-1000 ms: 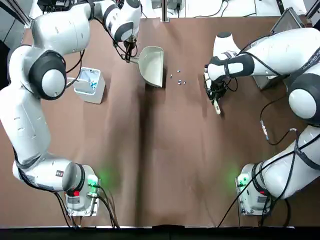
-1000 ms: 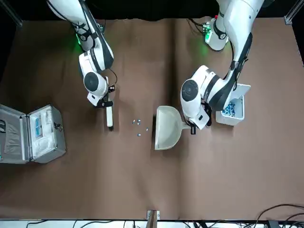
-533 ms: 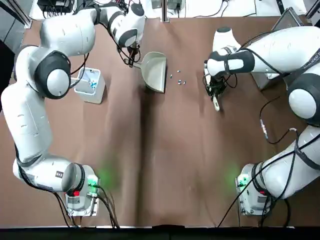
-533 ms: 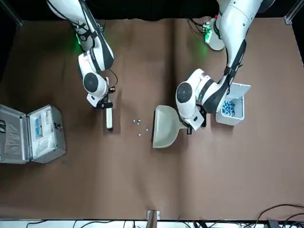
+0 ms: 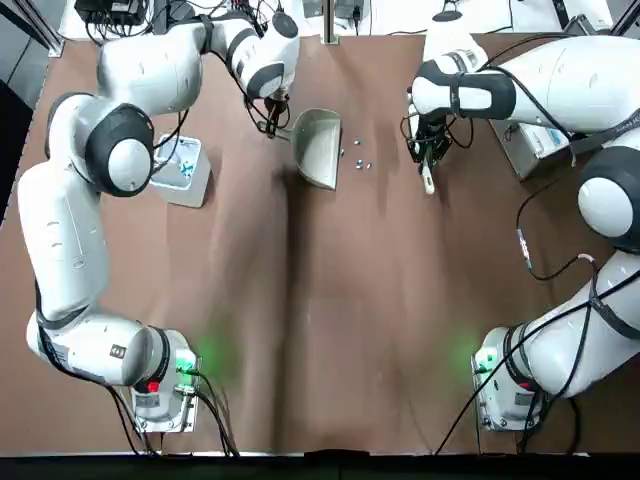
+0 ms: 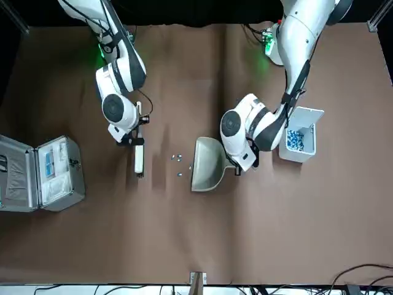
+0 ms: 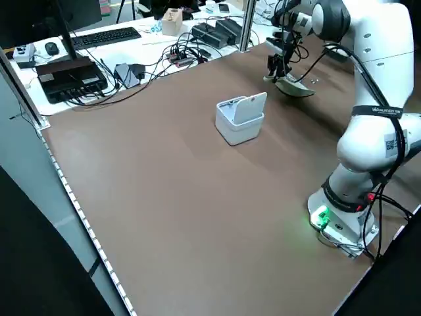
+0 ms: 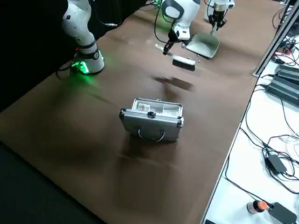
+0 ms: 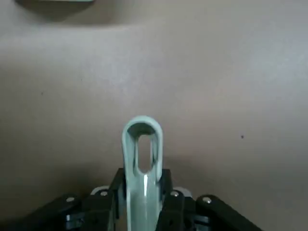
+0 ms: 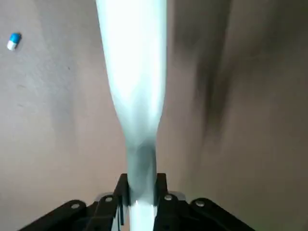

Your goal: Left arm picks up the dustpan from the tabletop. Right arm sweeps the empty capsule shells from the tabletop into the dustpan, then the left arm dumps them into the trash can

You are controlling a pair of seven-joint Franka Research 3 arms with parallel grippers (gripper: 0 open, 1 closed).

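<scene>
**Dustpan and brush flank the capsule shells**

Near the table's far edge, the left gripper (image 6: 238, 167) clamps the dustpan (image 5: 319, 148) handle, mouth facing the empty capsule shells (image 5: 355, 156). The right gripper (image 5: 428, 163) pinches the brush (image 6: 139, 160) beyond them, apparently for sweeping. The trash can (image 5: 179, 170) waits near the left edge.

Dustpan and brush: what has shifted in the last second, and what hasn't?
The left hand carried the dustpan toward the capsule shells, its mouth edge now beside them. The right hand drew the brush a little farther from the robot. Both grips held. Shells, trash can and silver case stayed put.
</scene>
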